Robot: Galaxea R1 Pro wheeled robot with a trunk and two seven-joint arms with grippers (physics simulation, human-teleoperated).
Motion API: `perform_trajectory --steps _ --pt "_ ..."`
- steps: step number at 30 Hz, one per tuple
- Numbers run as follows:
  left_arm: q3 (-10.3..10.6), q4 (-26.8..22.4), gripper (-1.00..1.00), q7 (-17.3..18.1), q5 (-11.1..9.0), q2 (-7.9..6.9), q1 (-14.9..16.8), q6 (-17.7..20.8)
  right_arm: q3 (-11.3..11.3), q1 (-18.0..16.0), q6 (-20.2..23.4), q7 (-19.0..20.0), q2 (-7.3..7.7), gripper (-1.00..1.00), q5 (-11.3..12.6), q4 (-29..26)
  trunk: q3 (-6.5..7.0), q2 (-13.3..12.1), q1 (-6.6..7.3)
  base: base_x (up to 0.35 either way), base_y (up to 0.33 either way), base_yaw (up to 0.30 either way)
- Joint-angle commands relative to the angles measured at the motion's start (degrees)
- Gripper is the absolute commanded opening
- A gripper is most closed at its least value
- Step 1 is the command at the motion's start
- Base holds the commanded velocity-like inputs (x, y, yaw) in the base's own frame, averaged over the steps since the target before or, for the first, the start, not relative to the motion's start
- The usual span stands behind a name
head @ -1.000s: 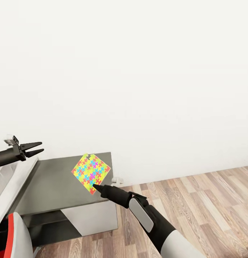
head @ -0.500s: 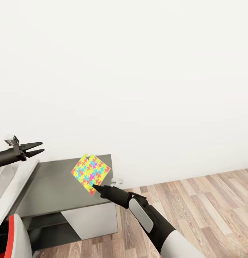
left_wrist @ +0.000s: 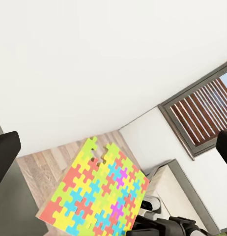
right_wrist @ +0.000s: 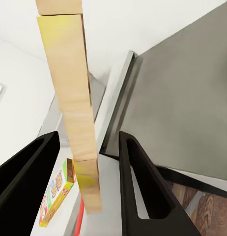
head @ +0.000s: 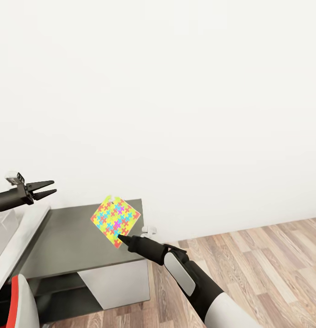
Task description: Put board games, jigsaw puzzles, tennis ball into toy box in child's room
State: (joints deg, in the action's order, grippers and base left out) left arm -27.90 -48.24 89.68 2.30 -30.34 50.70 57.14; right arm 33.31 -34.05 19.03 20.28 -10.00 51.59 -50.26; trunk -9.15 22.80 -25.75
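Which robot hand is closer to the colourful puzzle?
Right. The right gripper pinches the jigsaw puzzle by its lower corner, holding it above the table. The left gripper hangs open, off to the side, apart.

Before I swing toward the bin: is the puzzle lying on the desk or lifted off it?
Lifted. The right gripper pinches the jigsaw puzzle by its lower corner, tilted on edge above the dark desk section.

The jigsaw puzzle stood on edge above the corner section of the tabletop, clear of its surface, its lower corner between the fingers of the right claw. The wall rose behind it; the plank floor spread to the right. The left claw hung well to the left, above the tabletop's long run. A chair stood before the tabletop at the near left. In the right wrist view, a game box lay on the tabletop beyond the puzzle's edge.
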Motion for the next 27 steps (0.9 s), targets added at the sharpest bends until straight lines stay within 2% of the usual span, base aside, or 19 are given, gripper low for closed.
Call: perform_trajectory --steps 1,27 --pt "-0.1 0.0 1.0 0.3 0.3 0.0 0.1 0.6 0.0 -0.1 0.3 0.0 0.0 -1.0 0.5 0.0 -0.02 0.1 -0.04 0.0 0.0 0.0" --pt "-0.1 0.0 1.0 0.3 0.3 0.03 0.0 0.6 0.1 -0.1 0.1 0.0 0.0 -1.0 0.4 0.0 2.42 0.1 -0.04 0.0 0.0 0.0"
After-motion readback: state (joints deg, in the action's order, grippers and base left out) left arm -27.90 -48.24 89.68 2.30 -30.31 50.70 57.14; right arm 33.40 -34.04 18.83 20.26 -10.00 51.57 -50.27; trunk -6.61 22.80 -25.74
